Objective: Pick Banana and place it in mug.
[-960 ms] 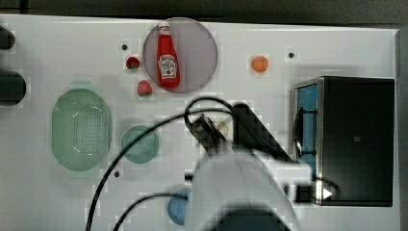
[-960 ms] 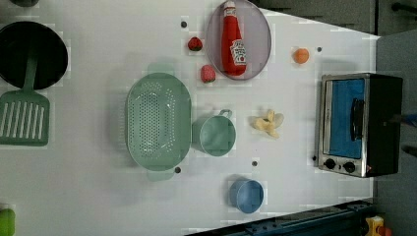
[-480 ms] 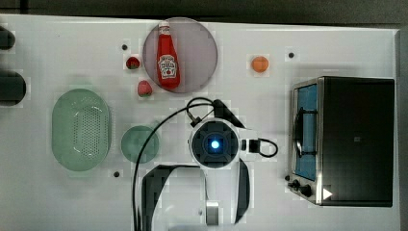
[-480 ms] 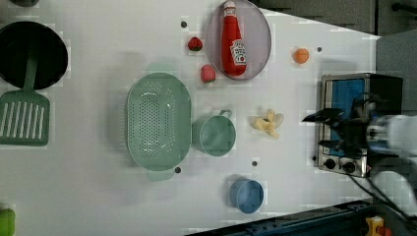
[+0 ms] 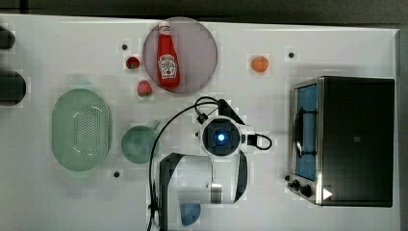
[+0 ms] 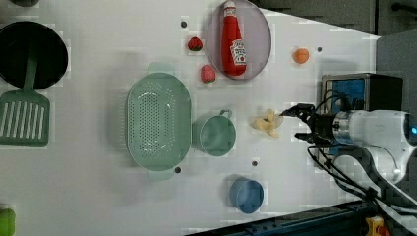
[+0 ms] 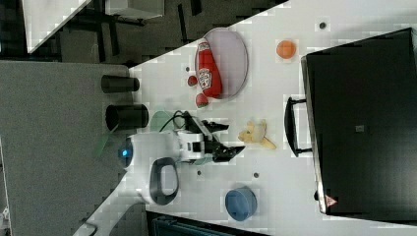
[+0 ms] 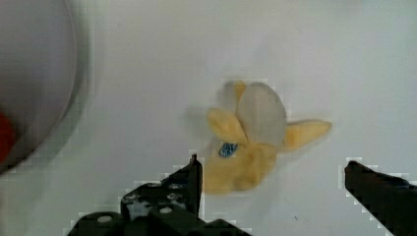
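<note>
The white table (image 6: 98, 196) was crowded with kitchen toys. On a bare stretch of it lay the banana (image 6: 266, 123), pale yellow with its peel splayed, between the mug (image 6: 214, 135) on the left view's left and the gripper (image 6: 294, 124) on the left view's right. The claw's fingers (image 8: 189, 179) stood wide apart, empty, with the banana (image 8: 253, 137) just ahead of them. The green mug stood upright, just beside a pale-green colander (image 6: 158, 120). Farther off, a ketchup bottle (image 6: 233, 39) lay on a grey plate (image 6: 260, 44), a blue cup (image 6: 247, 195) sat near the table's edge, and a toaster oven (image 5: 344, 139) stood beyond the arm.
</note>
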You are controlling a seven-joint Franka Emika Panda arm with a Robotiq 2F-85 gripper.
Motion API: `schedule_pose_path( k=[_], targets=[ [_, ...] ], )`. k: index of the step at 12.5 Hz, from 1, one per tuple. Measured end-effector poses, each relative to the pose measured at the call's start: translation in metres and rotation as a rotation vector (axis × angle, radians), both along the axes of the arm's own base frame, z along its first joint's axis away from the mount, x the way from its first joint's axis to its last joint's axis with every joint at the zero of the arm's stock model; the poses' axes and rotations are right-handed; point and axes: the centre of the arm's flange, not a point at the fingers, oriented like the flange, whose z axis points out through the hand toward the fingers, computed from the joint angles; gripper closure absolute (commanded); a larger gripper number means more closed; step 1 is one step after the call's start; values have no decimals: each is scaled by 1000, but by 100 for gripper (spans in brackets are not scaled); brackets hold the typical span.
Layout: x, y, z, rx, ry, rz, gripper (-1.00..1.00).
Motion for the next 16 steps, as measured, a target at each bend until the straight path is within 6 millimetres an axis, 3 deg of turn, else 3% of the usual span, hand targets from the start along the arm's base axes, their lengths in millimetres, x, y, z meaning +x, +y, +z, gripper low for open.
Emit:
schedule_pose_path(
  k=[2,5,6,9,12,16],
  targets=[
    [1,-5,-24,-4,-2,-6,-100],
    [-7,10,-60,-3,16,38,-100],
    [-13,13,-71,8,20,23,-92],
    [-18,16,-93,15,48,21,-18],
    [-12,15,-86,5,15,49,50],
    [-10,9,-79,6,-16,9,53]
  ],
)
